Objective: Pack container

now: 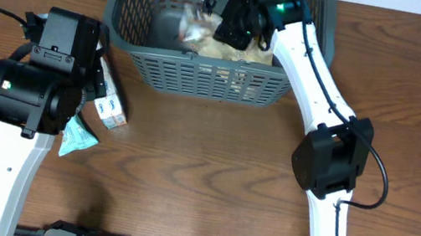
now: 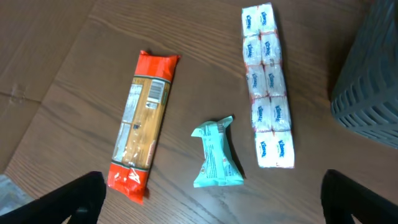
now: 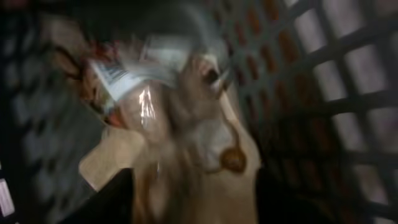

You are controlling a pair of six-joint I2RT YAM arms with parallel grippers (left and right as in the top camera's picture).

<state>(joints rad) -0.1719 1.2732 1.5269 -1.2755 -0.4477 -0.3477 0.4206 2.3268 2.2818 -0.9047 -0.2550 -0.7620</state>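
Note:
The container [image 1: 200, 78], a large dark grey lattice basket, stands at the table's far middle. My right gripper [image 1: 229, 28] reaches down inside it. In the right wrist view its jaws [image 3: 196, 199] stand apart, with a blurred clear bag of brownish food [image 3: 186, 124] between and ahead of them, over the basket floor and beside the lattice wall [image 3: 323, 93]. My left gripper [image 2: 213, 198] is open above the table, with nothing between its fingers. Ahead of it lie a teal packet [image 2: 216, 155], a red-ended pasta packet [image 2: 142, 127] and a strip of tissue packs [image 2: 268, 87].
The basket's corner [image 2: 373, 81] rises at the right of the left wrist view. From overhead, the tissue strip [image 1: 110, 106] and teal packet [image 1: 76, 135] show beside the left arm, which hides the pasta packet. Other pale items [image 1: 229, 53] lie in the basket.

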